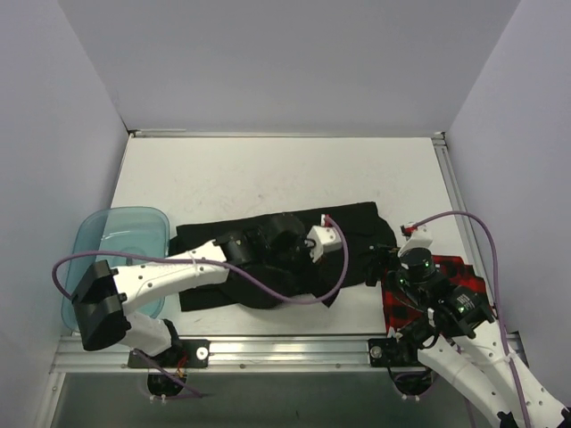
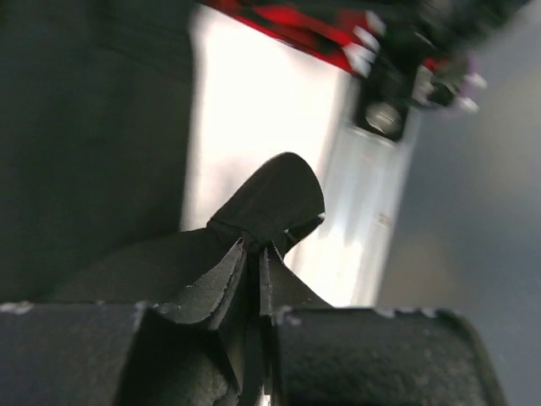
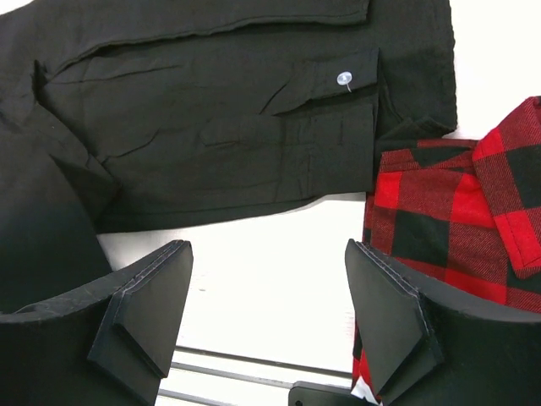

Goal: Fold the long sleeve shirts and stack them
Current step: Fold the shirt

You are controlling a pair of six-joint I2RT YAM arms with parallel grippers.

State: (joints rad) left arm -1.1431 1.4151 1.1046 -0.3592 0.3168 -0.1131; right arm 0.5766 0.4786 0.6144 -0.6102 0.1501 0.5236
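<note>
- Black shirt (image 1: 357, 227) lies spread near the front edge of the table (image 1: 268, 169).
- Left gripper (image 2: 254, 258) seems to pinch its cloth.
- Right gripper (image 3: 266, 254) gapes open beside the checked shirt (image 3: 439, 211).

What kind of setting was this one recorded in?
Most likely a lab test cell, not a home: a white table boxed in by plain walls, a metal mounting rail along its near edge, and a black shirt, a checked shirt and a blue tub laid out.
</note>
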